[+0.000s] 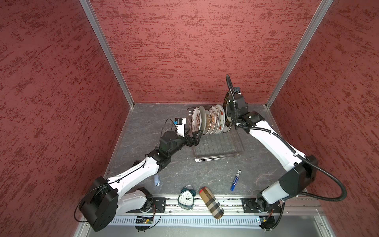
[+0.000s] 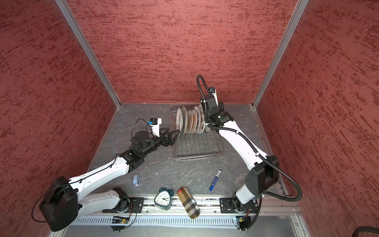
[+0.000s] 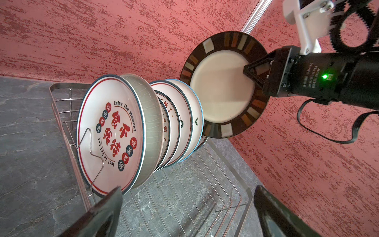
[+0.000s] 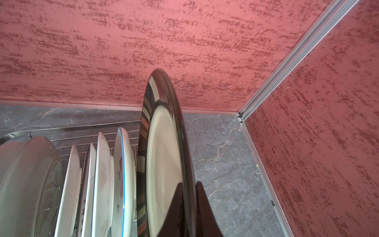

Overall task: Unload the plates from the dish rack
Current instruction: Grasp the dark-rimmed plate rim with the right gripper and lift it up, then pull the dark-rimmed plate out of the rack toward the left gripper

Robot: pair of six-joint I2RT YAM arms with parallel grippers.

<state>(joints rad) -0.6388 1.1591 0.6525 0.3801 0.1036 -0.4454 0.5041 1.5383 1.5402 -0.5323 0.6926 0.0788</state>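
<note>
Right fingers (image 3: 248,70) pinch only the edge of the dark-rimmed plate (image 3: 221,86), so it may slip or knock the racked plates (image 3: 110,133); left fingers (image 3: 102,213) stand open.

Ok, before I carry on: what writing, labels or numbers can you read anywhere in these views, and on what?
"Enjoy The Moment": front plate, along its printed ring.
"Just To Eat Eat": same plate, opposite arc.
"DAMIAO": motor housing on the right arm; smaller print beside it unreadable.
Red Chinese characters on that plate and the plates behind: cannot read them surely.
Clock numerals, marker label: too small.
</note>
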